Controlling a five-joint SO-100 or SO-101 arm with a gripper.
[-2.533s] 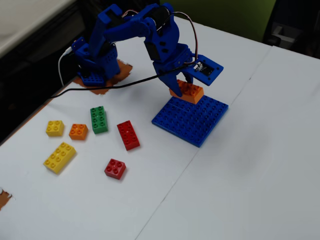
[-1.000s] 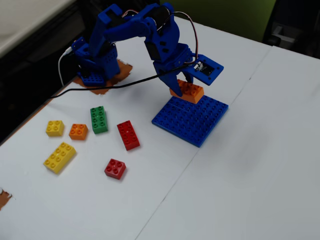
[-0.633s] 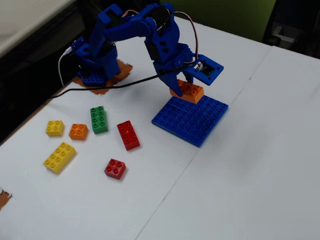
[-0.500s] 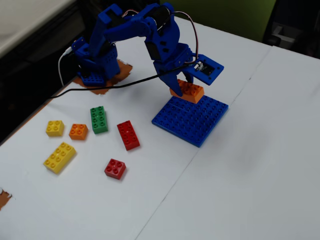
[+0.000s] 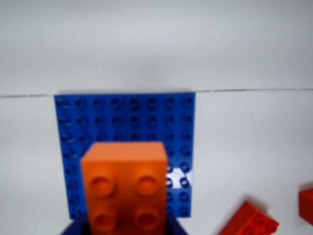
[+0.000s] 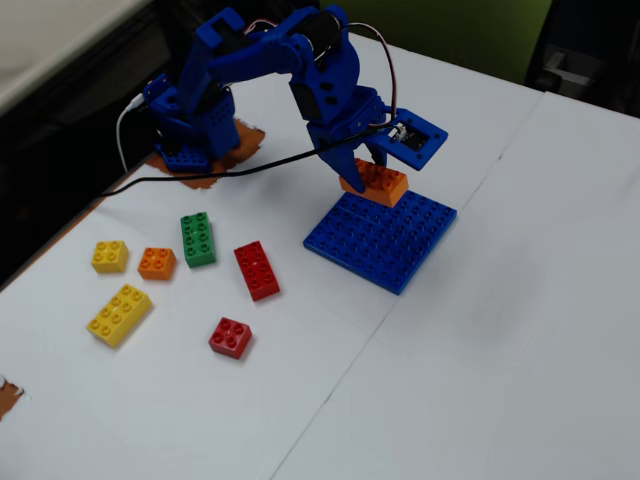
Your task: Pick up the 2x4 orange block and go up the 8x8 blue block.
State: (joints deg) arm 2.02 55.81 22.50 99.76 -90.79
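Studs in two rows top orange brick (image 6: 378,181).

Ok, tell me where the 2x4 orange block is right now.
In the fixed view, the 2x4 orange block sits in the gripper, at the far edge of the 8x8 blue block, right of the loose bricks.

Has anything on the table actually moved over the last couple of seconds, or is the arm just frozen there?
Nothing visibly changed. The end effector still holds the 2x4 orange block at the back edge of the 8x8 blue block, and the loose bricks lie where they were.
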